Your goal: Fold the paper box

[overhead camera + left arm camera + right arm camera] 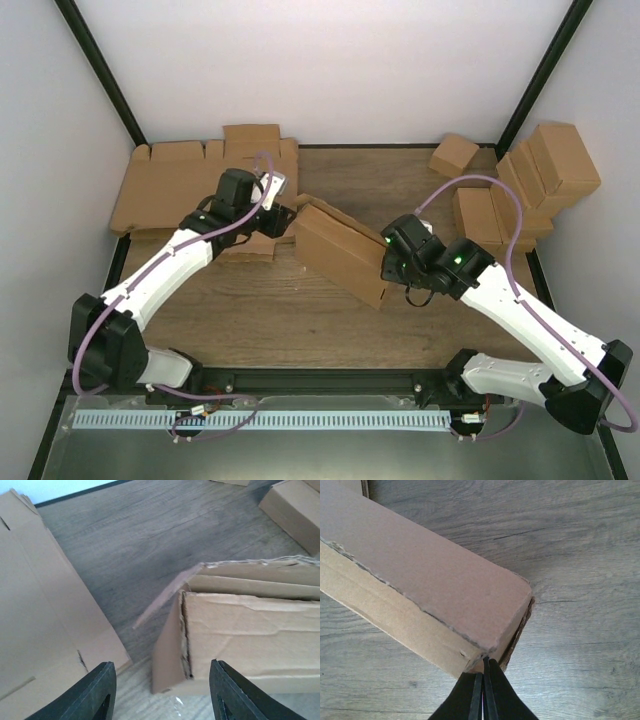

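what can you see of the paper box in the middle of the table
The paper box is plain brown cardboard, folded into a long shallow shape, its edges rough and creased. It is held diagonally above the wooden table. At one end a loose flap juts out; the open left gripper faces that end, not touching. The shut right gripper holds it by the other end's corner.

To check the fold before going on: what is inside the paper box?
Its inside is covered: the paper box is nearly closed. The left wrist view shows only a narrow dark slit at its end and a loose flap sticking out.
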Available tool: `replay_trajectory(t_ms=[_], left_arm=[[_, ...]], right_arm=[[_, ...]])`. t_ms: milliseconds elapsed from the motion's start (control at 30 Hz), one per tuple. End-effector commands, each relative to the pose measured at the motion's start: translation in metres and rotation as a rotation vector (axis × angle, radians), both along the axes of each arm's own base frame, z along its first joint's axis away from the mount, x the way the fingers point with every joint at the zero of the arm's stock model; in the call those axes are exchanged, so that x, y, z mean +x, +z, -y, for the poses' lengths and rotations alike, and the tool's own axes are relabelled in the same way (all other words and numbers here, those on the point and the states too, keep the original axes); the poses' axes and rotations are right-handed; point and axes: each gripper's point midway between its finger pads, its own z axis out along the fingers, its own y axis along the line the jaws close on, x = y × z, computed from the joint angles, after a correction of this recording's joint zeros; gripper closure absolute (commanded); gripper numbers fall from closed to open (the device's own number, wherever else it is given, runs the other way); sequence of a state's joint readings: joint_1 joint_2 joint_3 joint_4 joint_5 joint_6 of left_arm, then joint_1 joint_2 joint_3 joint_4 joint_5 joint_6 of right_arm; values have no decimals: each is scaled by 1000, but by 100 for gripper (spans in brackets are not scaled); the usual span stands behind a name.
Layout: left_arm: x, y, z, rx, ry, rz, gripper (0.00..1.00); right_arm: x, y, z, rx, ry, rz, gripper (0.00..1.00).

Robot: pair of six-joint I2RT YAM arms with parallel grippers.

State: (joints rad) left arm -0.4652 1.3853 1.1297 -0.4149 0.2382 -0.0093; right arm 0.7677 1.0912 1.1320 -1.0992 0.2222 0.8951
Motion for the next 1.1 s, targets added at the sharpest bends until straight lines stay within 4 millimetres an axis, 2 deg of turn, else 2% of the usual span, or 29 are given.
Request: replay_trajectory(t_ms=[0,133,267,433,633,833,967,1067], left_arm=[[23,1,-1,51,11,129,46],[33,3,5,63,-16,165,47],[36,-5,14,90,-80,137,49],[42,-24,23,112,-115,45,74],[40,-8,20,105,-77,48,95],[18,-4,20,149,-86,-38,96],[12,-7,12,244,-46,-73,96],[9,-7,10,310,-34,-77,96]], right_arm=[[-11,-14,19,-130,24,-73,99],[-9,-15,19,-149,46,-71,99],[-9,-14,18,-150,58,-66,99],[-9,-14,15,-142,67,-67,99],[-8,-17,15,-153,81,-65,99],[-4,-17,13,-158,88,-58,98],[-4,-18,13,-170,105,-56,98],[-2,-19,12,-180,119,-51,92]])
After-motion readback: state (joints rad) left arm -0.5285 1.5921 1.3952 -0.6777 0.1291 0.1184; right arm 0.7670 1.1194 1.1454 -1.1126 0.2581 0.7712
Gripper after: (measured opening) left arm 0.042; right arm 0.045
